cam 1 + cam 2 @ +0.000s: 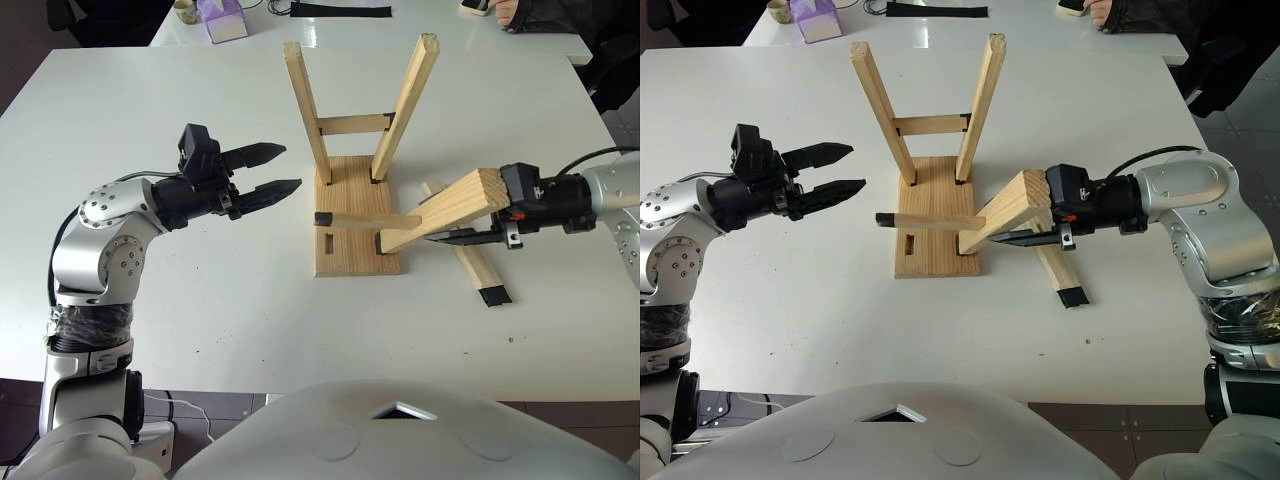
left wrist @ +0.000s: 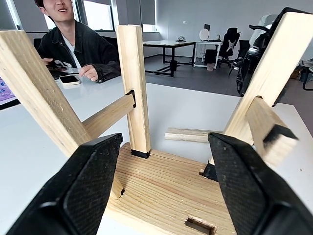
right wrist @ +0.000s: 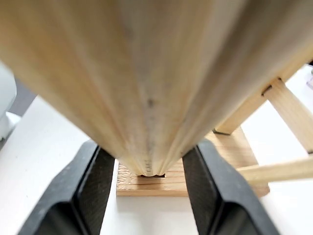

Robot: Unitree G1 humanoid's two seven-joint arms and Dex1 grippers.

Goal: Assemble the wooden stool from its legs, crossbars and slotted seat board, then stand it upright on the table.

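holding tilted leg point(image 1: 440, 213) between jaws, right gripper point(image 1: 455, 229)

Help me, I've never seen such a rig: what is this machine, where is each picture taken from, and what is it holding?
A two-armed humanoid robot building a stool. The two wide pictures come from cameras in its head, looking down; the close ones from a camera on each wrist. On the white table lies the seat board with two legs standing in it, joined by a crossbar. The right claw grips a third leg, tilted, its lower end at the board. The left claw hangs open, empty. A fourth leg lies beside the board.
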